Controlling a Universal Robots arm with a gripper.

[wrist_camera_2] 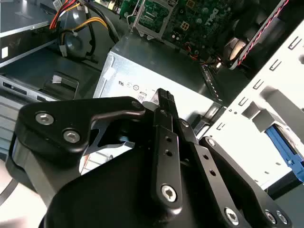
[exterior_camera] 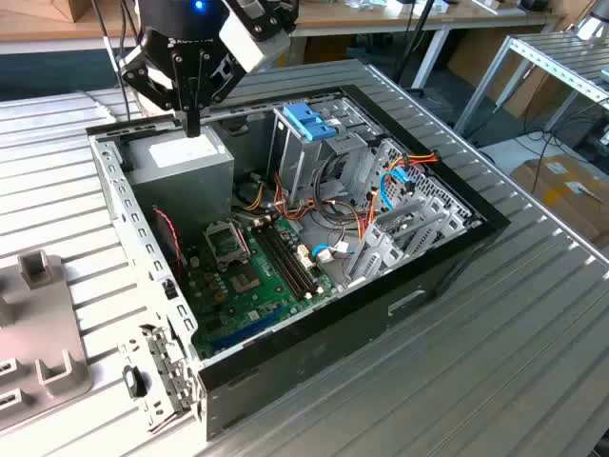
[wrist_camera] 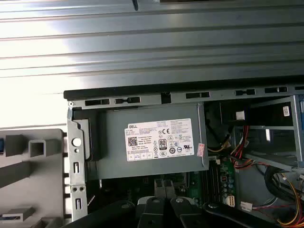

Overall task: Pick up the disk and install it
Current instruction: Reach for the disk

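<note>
Hanging over the power supply (exterior_camera: 186, 169) inside the open case (exterior_camera: 381, 305), hand (exterior_camera: 193, 122) pointing straight down, clenched, empty.

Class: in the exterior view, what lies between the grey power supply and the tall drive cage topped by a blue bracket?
In the exterior view, a narrow gap with yellow and orange cables separates power supply and drive cage.

The gripper (exterior_camera: 193, 129) is showing black, the power supply (exterior_camera: 181, 181) grey with a white label (exterior_camera: 186, 149), the motherboard (exterior_camera: 238, 281) green, the bracket (exterior_camera: 309, 121) blue, the ribbed table (exterior_camera: 495, 362) silver.
</note>
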